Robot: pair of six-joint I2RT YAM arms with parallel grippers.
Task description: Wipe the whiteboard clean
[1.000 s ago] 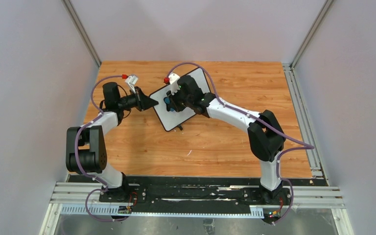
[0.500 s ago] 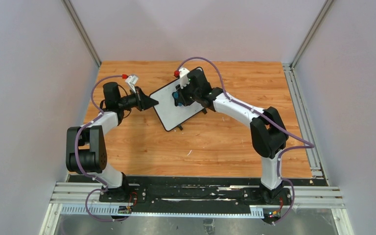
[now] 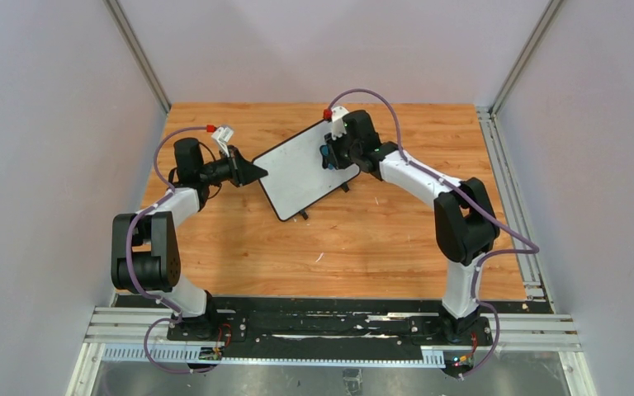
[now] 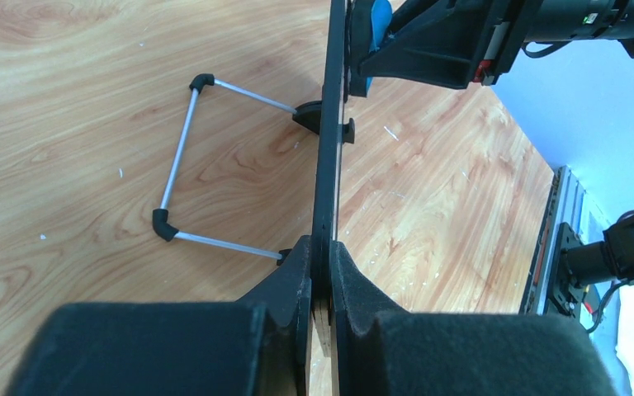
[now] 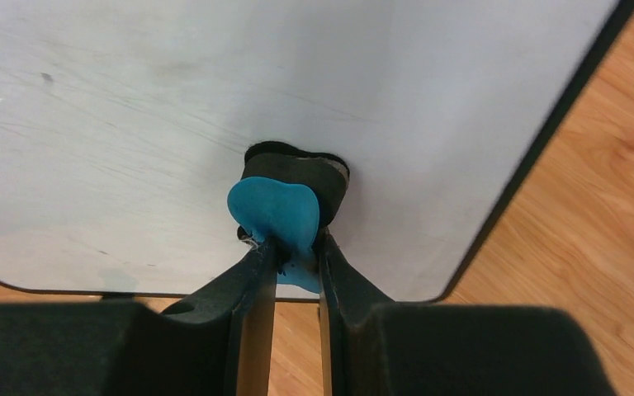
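The whiteboard (image 3: 295,172) stands tilted on the wooden table, white with a thin black frame; no writing shows on it. My left gripper (image 3: 257,172) is shut on its left edge, seen edge-on in the left wrist view (image 4: 328,165) between my jaws (image 4: 322,252). My right gripper (image 3: 328,154) is shut on the blue eraser (image 3: 324,153) and presses it against the board's far right part. In the right wrist view the eraser (image 5: 276,213) with its black felt touches the white face (image 5: 215,99), near the board's corner, between my jaws (image 5: 295,247).
The board's wire stand (image 4: 183,157) with black corner pieces rests on the wooden table (image 3: 363,239) behind the board. White walls enclose the table on three sides. A metal rail (image 3: 512,190) runs along the right edge.
My right gripper has slid the eraser across the board from its left-middle part to its far right end. The left gripper and the board have stayed put.
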